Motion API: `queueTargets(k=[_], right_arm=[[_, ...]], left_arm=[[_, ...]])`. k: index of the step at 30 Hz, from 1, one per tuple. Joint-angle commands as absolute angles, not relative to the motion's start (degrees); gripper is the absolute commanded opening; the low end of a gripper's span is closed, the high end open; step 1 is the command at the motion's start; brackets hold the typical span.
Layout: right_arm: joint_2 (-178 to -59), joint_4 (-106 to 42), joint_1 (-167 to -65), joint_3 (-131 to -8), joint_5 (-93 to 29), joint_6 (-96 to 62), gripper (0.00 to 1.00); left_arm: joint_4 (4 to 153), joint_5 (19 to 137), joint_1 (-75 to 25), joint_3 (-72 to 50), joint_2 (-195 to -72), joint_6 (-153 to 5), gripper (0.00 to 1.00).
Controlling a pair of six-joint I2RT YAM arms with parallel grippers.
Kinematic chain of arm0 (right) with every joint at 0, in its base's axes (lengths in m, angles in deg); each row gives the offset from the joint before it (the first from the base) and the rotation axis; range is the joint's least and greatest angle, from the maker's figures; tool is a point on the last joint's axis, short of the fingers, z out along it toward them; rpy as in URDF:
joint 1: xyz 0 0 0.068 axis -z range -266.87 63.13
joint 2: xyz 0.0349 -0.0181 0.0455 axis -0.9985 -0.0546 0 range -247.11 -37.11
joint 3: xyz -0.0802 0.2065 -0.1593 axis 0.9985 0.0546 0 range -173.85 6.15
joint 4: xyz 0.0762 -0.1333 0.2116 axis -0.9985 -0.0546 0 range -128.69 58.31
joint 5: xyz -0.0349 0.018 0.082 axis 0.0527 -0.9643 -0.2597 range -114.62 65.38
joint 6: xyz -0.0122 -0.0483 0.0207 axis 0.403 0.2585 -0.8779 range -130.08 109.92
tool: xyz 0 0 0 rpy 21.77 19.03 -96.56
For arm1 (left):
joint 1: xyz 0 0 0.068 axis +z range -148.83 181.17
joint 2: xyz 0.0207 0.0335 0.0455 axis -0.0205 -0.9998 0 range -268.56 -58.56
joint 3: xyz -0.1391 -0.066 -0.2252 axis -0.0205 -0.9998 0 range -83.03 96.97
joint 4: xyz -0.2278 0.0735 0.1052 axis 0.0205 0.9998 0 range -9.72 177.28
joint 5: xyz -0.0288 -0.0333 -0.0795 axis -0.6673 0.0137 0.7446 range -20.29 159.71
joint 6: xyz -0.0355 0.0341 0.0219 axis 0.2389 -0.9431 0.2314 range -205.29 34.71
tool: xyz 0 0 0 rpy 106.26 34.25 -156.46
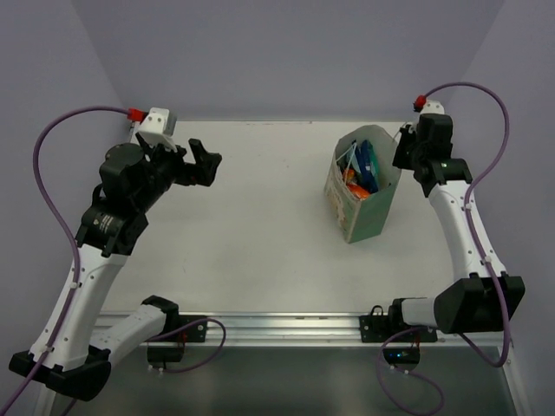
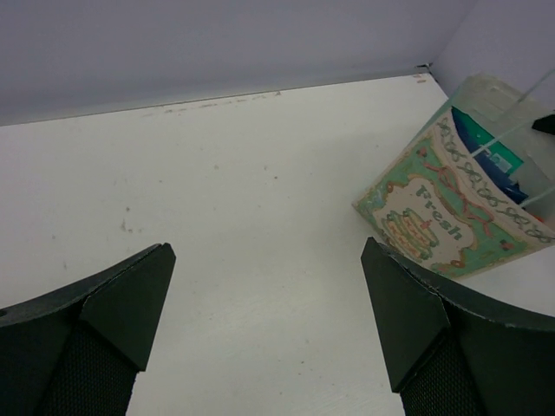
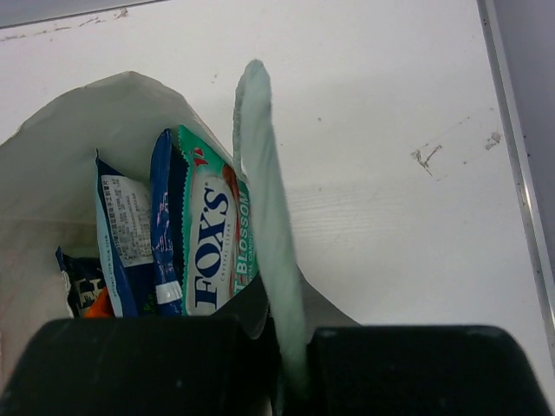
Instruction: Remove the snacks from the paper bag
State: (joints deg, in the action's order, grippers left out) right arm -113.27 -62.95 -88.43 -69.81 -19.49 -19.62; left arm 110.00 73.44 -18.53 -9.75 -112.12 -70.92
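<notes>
Mint-green paper bag wall sits clamped in the right claw; the left claw gapes wide.

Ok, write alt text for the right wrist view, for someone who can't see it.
The right gripper is clamped shut on the top edge of the pale green paper bag. Inside it stand a teal-white Fox's packet and dark blue packets; a white table lies behind.
</notes>
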Motion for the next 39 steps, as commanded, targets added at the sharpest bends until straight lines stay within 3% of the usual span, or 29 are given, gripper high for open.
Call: queueTargets(k=[1, 5, 10, 18, 21, 26, 32, 39], right_arm=[[-111.12, -61.48, -89.15, -75.05, -18.65, -16.06, 0.00], [-108.31, -61.04, -92.39, -79.00, -14.78, -11.76, 0.00], [-105.84, -56.66, -100.13, -79.81, -5.57, -6.13, 0.00], [-101.54, -49.62, -109.63, -65.84, 0.52, -8.58, 0.00], [-100.74, -49.09, -110.60, -62.06, -0.89, -9.64, 0.00], [-99.52, -48.12, -113.23, -57.40, -2.37, -13.67, 0.00], [-98.02, -52.07, -116.57, -59.14, -5.98, -17.54, 0.00], [-97.58, -54.10, -119.83, -60.56, -5.37, -20.80, 0.00]], left_arm=[[107.02, 83.29, -18.95, -6.74, -114.63, -64.48, 1.00], [103.31, 90.62, -19.21, -5.60, -118.41, -57.96, 1.00], [102.69, 89.50, -22.64, -0.77, -124.11, -54.01, 1.00], [99.19, 81.32, -36.87, 1.09, -132.21, -47.68, 0.98], [93.58, 79.38, -41.79, -0.67, -135.37, -43.46, 0.90], [91.36, 75.79, -47.68, 0.91, -140.91, -39.94, 0.87], [91.36, 72.00, -48.66, -0.67, -143.46, -37.30, 0.81], [91.18, 68.05, -48.83, -1.02, -147.76, -35.28, 0.66]])
